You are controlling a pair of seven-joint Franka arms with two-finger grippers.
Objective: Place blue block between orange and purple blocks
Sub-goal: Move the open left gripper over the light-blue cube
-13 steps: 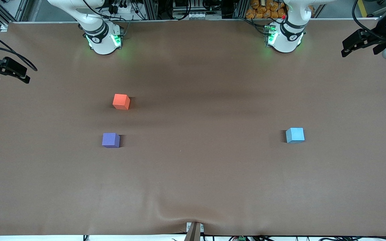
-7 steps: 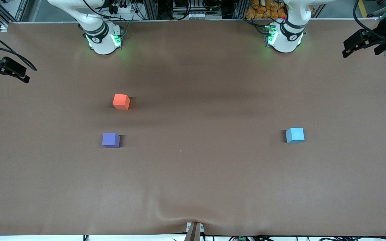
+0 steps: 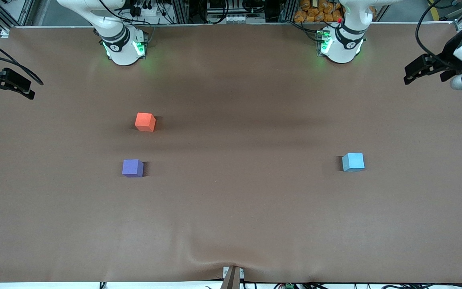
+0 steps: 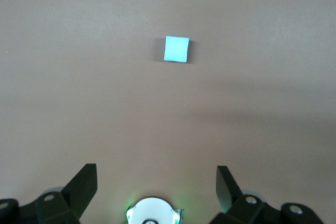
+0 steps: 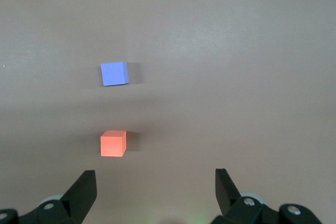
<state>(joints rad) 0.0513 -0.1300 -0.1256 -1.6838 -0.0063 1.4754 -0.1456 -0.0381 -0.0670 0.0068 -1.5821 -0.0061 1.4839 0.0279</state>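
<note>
Blue block (image 3: 353, 162) sits alone toward left arm's end, lots of bare table (image 3: 239, 208) round it. Orange block (image 3: 145, 121) & purple block (image 3: 132, 167) sit near each other, gap between. Left gripper (image 3: 422, 71) & right gripper (image 3: 12, 85) partly cut off at table edges, both wide open, holding nothing.

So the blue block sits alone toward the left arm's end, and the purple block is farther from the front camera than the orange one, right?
Not quite. The blue block does sit alone toward the left arm's end, but the purple block is nearer to the front camera than the orange block, as the front view shows.
</note>
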